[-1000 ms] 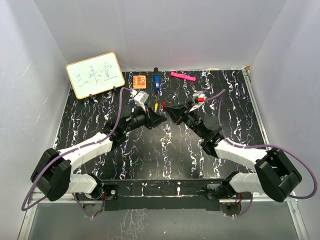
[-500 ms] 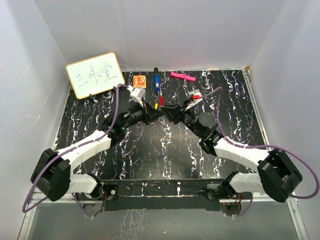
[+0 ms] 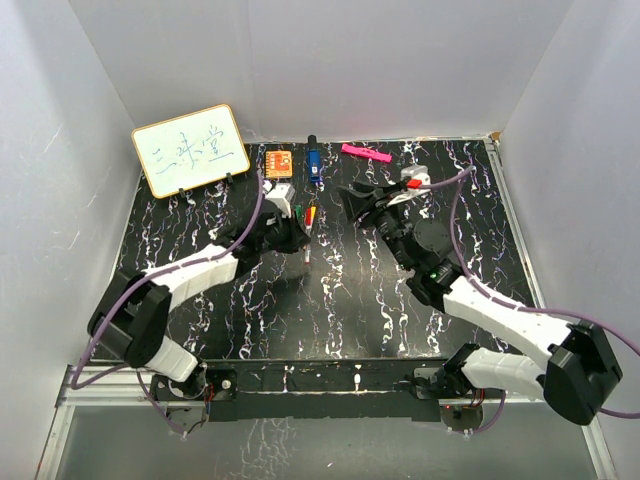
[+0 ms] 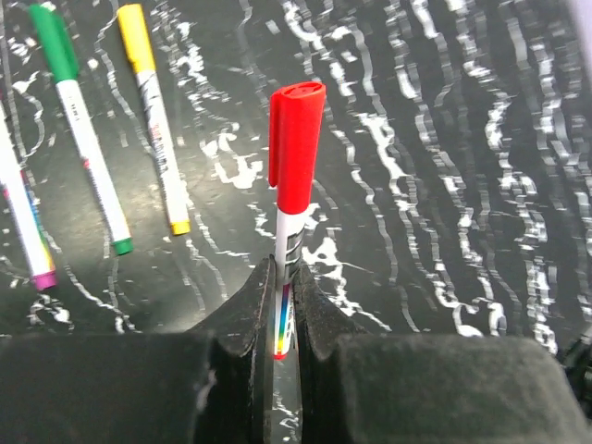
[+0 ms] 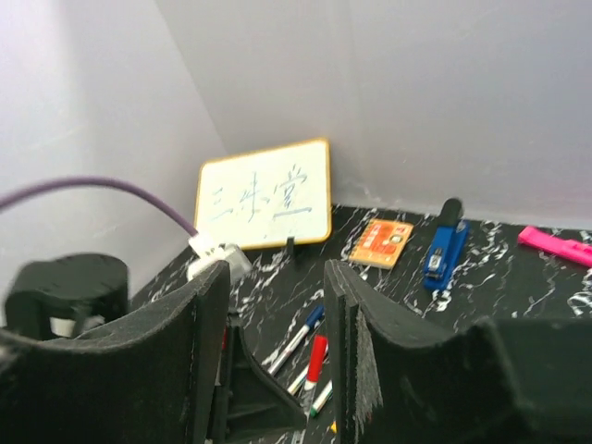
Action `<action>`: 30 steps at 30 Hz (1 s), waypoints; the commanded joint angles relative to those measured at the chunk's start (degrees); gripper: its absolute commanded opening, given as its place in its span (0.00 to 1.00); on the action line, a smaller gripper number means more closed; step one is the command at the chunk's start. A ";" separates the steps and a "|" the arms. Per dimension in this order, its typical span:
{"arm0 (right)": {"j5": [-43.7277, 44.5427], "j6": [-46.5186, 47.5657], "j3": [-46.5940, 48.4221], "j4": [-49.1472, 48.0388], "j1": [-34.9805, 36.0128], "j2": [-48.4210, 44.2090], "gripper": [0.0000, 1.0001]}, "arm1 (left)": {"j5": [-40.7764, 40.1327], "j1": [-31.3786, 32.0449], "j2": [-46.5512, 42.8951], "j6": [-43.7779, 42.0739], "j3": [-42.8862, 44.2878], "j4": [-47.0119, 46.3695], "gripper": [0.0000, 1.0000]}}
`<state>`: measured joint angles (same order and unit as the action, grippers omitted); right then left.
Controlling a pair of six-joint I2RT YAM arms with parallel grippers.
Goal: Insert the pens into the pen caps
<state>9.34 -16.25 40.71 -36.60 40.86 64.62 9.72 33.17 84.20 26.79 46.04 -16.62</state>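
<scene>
While in the left hand (image 4: 283, 282), slim glossy red-capped pen (image 4: 289, 236).

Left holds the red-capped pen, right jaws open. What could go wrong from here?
1. The left gripper pinches the pen only near its tail end, at the fingertips; it may pivot or slip when moved.
2. Whether its red cap is fully seated cannot be told; the right gripper is open and empty, so nothing backs up a loose cap.
3. The green pen and yellow pen lie close by; a careless set-down may knock them rolling.
</scene>
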 commanded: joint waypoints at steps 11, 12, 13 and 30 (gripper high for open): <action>9.88 1.86 -1.95 1.72 0.05 -3.29 0.43 | -1.82 -0.03 20.67 -6.20 22.49 12.30 0.00; 9.94 1.93 -1.90 1.85 0.09 -3.27 0.43 | -2.17 -0.03 21.81 -6.26 23.71 13.24 0.00; 10.00 1.95 -1.99 1.96 0.05 -3.26 0.43 | -2.50 -0.04 22.69 -6.30 24.88 14.08 0.00; 9.25 0.29 -2.85 1.62 0.05 -2.83 0.43 | -2.21 -0.03 31.74 -4.30 31.72 19.92 0.00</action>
<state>18.50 -15.33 37.65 -32.93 40.86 62.06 7.75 33.15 114.80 21.65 75.66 0.30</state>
